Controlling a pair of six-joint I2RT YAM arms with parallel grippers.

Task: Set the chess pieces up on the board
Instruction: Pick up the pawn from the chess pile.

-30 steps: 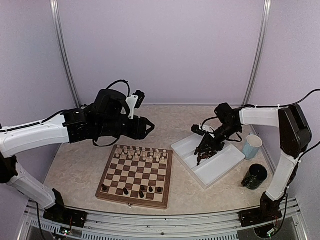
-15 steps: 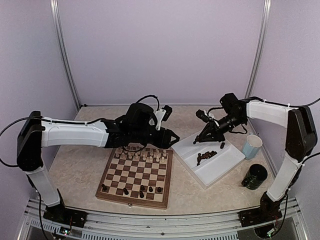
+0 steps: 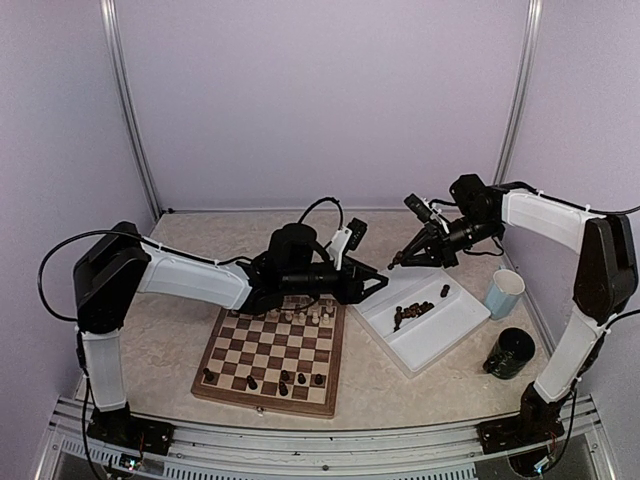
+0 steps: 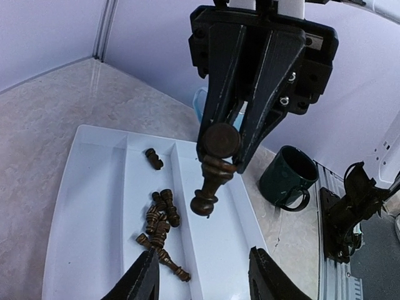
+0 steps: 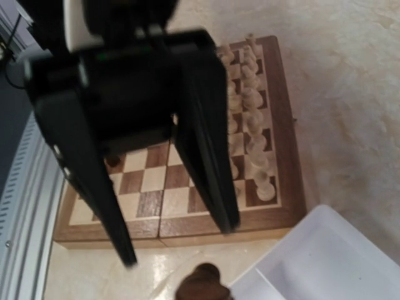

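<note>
Change vs a second earlier: the right gripper point(image 3: 395, 266) was down in the white tray point(image 3: 455, 318), and now it was raised above the tray's upper-left end, jaws pinching one dark piece point(image 4: 209, 184) by its base, head pointing down. The left gripper point(image 3: 374, 285) had swung from the upper left of the frame across the far right corner of the board point(image 3: 262, 399) and sat just beside the right one, nose to nose, jaws spread with nothing between them.

Meaning: likely a hand-over, with the left arm taking the piece to place it. Not yet taken.

Task state:
- The cream pieces point(image 3: 285, 308) filled the two far rows.
- Only a few dark ones point(image 3: 283, 380) stood along the near edge.
- A heap of dark pieces point(image 3: 410, 314) was left in the tray, with a single one point(image 4: 153, 158) apart from it, so there was much still to do.

Hard to read:
- The held piece was too small to spot in the top view and was only a blurred blob at the bottom edge of the right wrist view.
- Its type was unclear.
- The left fingers point(image 4: 147, 278) were cut off by the bottom edge of the left wrist view.
- The pieces on the near row were too small to identify.
- A green mug point(image 4: 290, 181) stood right of the tray.
</note>
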